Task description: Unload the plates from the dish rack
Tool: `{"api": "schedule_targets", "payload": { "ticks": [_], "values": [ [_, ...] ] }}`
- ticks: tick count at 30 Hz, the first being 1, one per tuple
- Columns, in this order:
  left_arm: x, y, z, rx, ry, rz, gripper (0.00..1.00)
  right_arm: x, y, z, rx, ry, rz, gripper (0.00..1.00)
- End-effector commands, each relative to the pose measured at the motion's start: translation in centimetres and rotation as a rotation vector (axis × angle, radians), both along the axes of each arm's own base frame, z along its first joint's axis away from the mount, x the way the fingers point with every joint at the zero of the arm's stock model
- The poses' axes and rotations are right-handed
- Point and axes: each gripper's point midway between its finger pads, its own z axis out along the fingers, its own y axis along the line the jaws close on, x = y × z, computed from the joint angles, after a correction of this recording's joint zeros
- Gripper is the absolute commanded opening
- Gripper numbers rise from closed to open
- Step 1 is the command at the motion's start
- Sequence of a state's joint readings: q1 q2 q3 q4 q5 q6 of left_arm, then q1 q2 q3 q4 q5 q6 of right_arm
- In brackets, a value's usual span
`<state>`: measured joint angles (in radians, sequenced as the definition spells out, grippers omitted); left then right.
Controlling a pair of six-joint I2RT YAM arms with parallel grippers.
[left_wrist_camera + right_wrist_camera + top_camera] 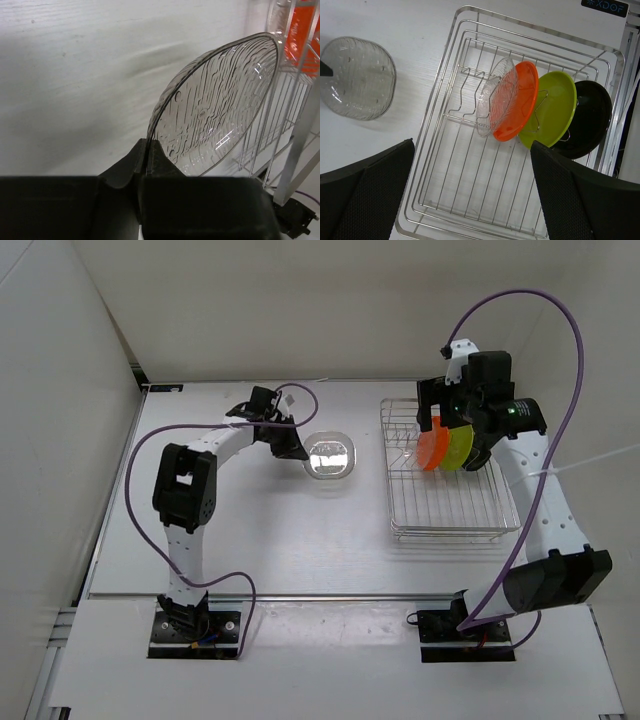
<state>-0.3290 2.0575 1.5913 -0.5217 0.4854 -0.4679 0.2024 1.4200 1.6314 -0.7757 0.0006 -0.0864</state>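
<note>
**Unloading of the dish rack: one plate out, four in the rack.**

Shows the left gripper (148,150) clamped on the rim of a clear plate (215,105), low over the table (260,530) left of the dish rack (450,533). Shows the right gripper (472,192) spread wide above the rack, holding nothing, over a second clear plate (496,97), orange plate (520,100), yellow-green plate (552,110) and black plate (592,120), all on edge between prongs (465,92). Calls next, probably, for releasing the held plate flat, then descending to pinch one rim.

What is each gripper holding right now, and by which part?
The left gripper pinches a clear plate at its rim. The right gripper is open above the dish rack, holding nothing.
</note>
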Motion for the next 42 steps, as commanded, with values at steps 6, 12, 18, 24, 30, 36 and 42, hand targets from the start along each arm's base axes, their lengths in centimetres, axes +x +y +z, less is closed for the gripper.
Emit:
{"api": "schedule_targets", "payload": {
  "ticks": [6, 12, 18, 24, 30, 36, 42],
  "values": [
    [2.1, -0.9, -1.3, -0.082, 0.064, 0.020, 0.11, -0.5, -0.6, 2.1, -0.007, -0.084, -0.007, 1.00],
    [2.7, -0.7, -2.1, -0.079, 0.067, 0.011, 0.11, -0.6, -0.4, 2.1, -0.002, -0.083, 0.001, 1.00],
    [3.4, -0.8, -2.9, -0.058, 0.045, -0.027, 0.11, -0.6, 0.0, 1.5, 0.014, -0.070, 0.012, 1.00],
    [3.3, -0.5, -3.9, -0.036, 0.061, -0.035, 0.11, -0.6, 0.0, 1.5, 0.014, -0.070, 0.013, 1.00],
    [3.2, -0.5, -4.9, -0.030, 0.080, -0.034, 0.15, -0.9, 0.1, 1.5, 0.026, -0.066, 0.015, 1.00],
    [3.2, -0.5, -4.6, -0.027, 0.073, -0.042, 0.24, -1.1, 0.1, 1.4, 0.026, -0.066, 0.015, 1.00],
    [3.7, 0.1, -4.1, -0.016, 0.052, -0.041, 0.47, -1.0, 0.1, 1.2, 0.026, -0.066, 0.015, 1.00]
  ]
}}
